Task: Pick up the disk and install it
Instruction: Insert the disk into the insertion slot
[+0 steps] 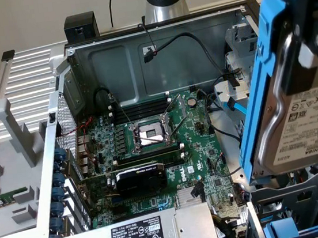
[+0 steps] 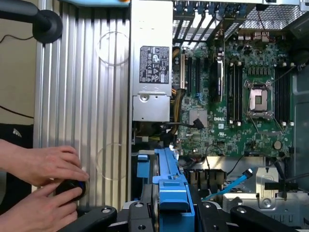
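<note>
The disk (image 1: 316, 120) is a silver drive with a white label in a bright blue carrier frame. It hangs tilted on edge above the drive cage (image 1: 307, 193) at the exterior view's right side of the open computer case. My gripper (image 1: 302, 69) is shut on it, with dark fingers (image 1: 313, 48) clamping the drive's sides. In the wrist view the blue frame of the disk (image 2: 169, 188) sits between the fingers of my gripper (image 2: 171, 215), and the case interior lies beyond it.
A second blue-framed drive (image 1: 288, 228) sits in the cage below. The motherboard (image 1: 150, 143) with its empty CPU socket, a grey power supply (image 1: 144, 237) and loose cables fill the case. A person's hands (image 2: 43, 183) rest on the ribbed panel (image 2: 87, 96) beside it.
</note>
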{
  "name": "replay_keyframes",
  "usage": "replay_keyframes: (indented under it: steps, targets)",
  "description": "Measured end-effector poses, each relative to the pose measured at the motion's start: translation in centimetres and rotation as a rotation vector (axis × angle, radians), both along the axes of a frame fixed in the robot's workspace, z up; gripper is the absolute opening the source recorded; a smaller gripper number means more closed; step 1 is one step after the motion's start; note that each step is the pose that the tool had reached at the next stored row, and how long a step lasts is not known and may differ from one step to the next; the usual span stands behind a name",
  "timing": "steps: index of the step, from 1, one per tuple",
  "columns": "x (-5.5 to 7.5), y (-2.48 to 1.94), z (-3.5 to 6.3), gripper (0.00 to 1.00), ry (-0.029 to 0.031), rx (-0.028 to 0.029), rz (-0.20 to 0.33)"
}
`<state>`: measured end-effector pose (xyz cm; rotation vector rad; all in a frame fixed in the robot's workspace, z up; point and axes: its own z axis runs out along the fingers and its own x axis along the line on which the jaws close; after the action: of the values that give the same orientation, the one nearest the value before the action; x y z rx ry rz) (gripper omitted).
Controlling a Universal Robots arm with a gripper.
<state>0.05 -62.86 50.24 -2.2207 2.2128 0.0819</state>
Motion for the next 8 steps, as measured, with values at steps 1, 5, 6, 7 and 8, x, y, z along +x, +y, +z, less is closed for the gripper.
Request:
replay_keyframes:
  steps: [1,5,6,7,8]
  targets:
    - [0.0,-0.15,-0.19,0.37,0.0000,0.0000,-0.001]
    - [0.1,-0.75,-0.92,0.37,-0.0008,0.0002,-0.005]
    - [0.1,-0.91,-1.10,0.37,-0.0010,0.0003,-0.006]
    - [0.1,-1.07,-1.27,0.37,-0.0011,0.0002,-0.006]
    - [0.2,-1.39,-1.63,0.37,-0.0013,0.0002,-0.008]
